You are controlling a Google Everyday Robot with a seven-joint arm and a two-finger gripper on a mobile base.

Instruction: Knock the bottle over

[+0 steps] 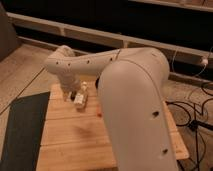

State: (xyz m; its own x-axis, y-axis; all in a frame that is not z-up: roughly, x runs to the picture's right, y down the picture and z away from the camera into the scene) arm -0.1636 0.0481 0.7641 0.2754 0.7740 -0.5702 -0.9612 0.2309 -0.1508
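My big white arm (130,100) reaches from the lower right across the wooden table (75,135) to its far left corner. The gripper (70,95) hangs below the wrist there, well above the tabletop. The bottle (80,97) is small and pale beige with a whitish cap. It sits right beside the gripper on its right side, leaning, with its top pointing away from me. I cannot tell whether it touches the gripper. The arm hides the right part of the table.
A dark mat (22,130) lies on the floor left of the table. Black cables (192,112) run over the floor at the right. A dark wall with a pale ledge (100,35) stands behind the table.
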